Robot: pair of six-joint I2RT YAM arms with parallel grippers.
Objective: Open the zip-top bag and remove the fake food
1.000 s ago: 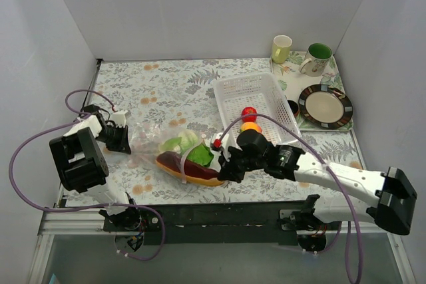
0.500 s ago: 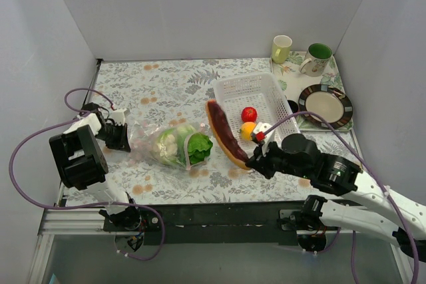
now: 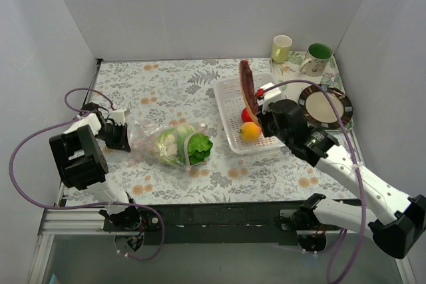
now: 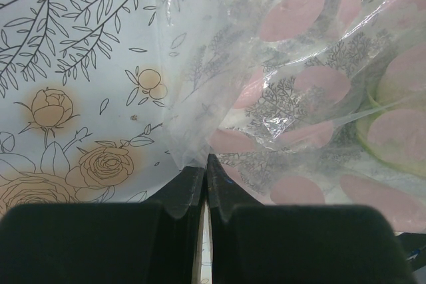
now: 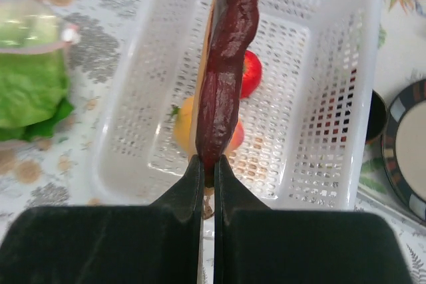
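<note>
**Top external view.** The right gripper (image 3: 257, 106) has carried the sausage piece (image 3: 247, 83) from the mouth of the zip-top bag (image 3: 148, 145), where it was one second ago, to a position above the white basket (image 3: 223, 108). The piece stands nearly upright, and its free end points to 12 o'clock. The red piece (image 3: 247, 115) and the orange fruit (image 3: 250, 131) already lie in the basket. The bag lies at 8 o'clock from the basket. It has not shifted, and it contains the lettuce (image 3: 199, 145) and the cauliflower piece (image 3: 170, 142). The left gripper (image 3: 122, 139) stays at the 9 o'clock end of the bag.

**Left wrist view.** The left fingers are pressed together on a fold of the bag's edge.

**Right wrist view.** The right fingers pinch the lower tip of the sausage piece, directly above the fruit.

**Status.** I judge that three items are out once this piece is released. Two items remain in the bag.
</note>
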